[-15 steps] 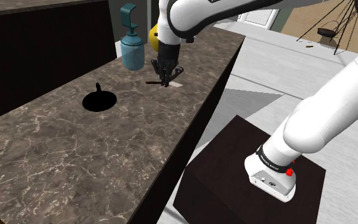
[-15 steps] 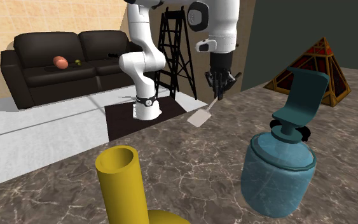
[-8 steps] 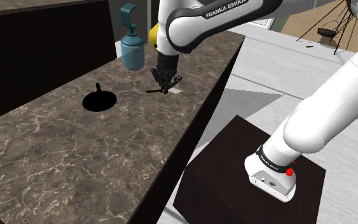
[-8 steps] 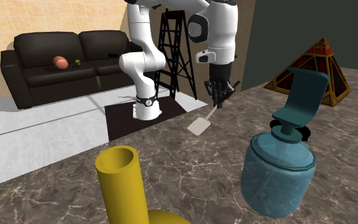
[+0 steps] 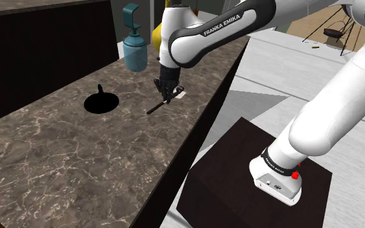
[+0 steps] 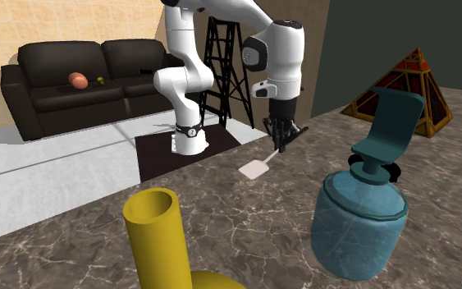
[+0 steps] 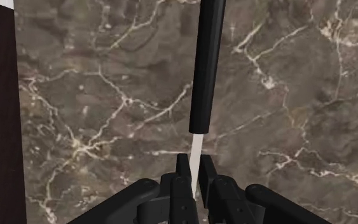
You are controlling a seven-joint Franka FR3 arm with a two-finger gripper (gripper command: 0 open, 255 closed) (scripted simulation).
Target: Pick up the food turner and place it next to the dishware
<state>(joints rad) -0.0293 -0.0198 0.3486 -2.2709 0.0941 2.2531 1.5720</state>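
Lowered toward the veined marble counter [image 5: 77, 149], the claw [image 6: 280, 146] pinches the food turner [image 6: 254, 169] (flat pale blade).

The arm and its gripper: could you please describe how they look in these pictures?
The arm is glossy white, with rounded links and dark joints; one dark band carries white FRANKA EMIKA lettering. Its base has a black ring and a small red dot. The gripper is all black, with two slim fingers.
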